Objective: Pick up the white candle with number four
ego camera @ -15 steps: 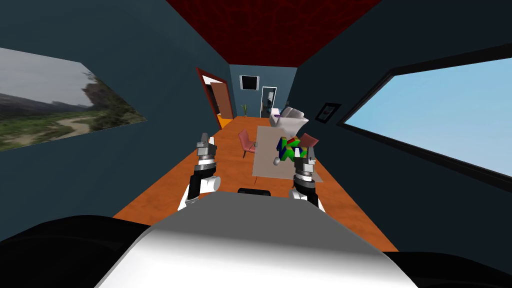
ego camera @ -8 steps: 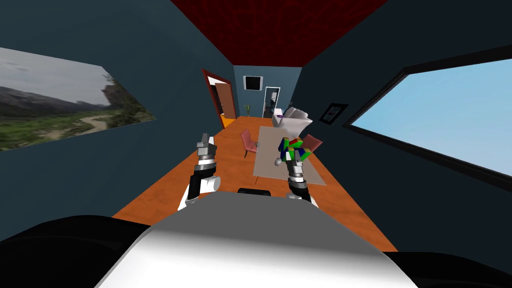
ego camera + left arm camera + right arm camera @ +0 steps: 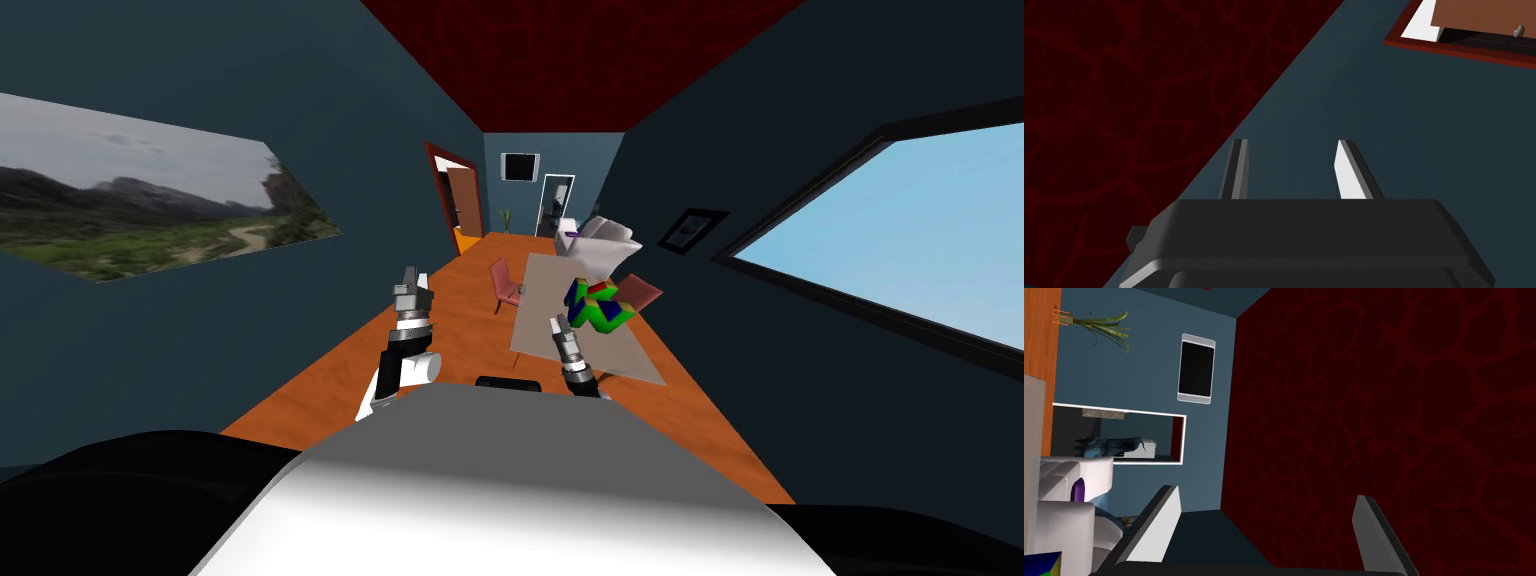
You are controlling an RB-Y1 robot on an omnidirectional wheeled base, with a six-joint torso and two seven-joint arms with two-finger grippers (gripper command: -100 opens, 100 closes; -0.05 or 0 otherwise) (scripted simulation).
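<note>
My left gripper [image 3: 408, 274] is raised ahead of my left shoulder. In the left wrist view its fingers [image 3: 1351, 172] stand apart with nothing between them, pointing at a dark blue wall and a dark red ceiling. My right gripper [image 3: 557, 323] hangs lower, in front of a beige flat surface [image 3: 545, 290] on the orange floor. It is open and empty in the right wrist view [image 3: 1266, 493], aimed down the room at the far wall.
A green, blue and red blocky object [image 3: 598, 306] sits on the beige surface, with pink chairs [image 3: 505, 282] beside it. A white sofa [image 3: 606, 240] lies beyond. A brown door [image 3: 462, 198] stands open on the left. Dark walls run close on both sides.
The whole room has shifted right in my head view, so I have turned left. My right gripper has swung inward and lower. My left arm has held still.
</note>
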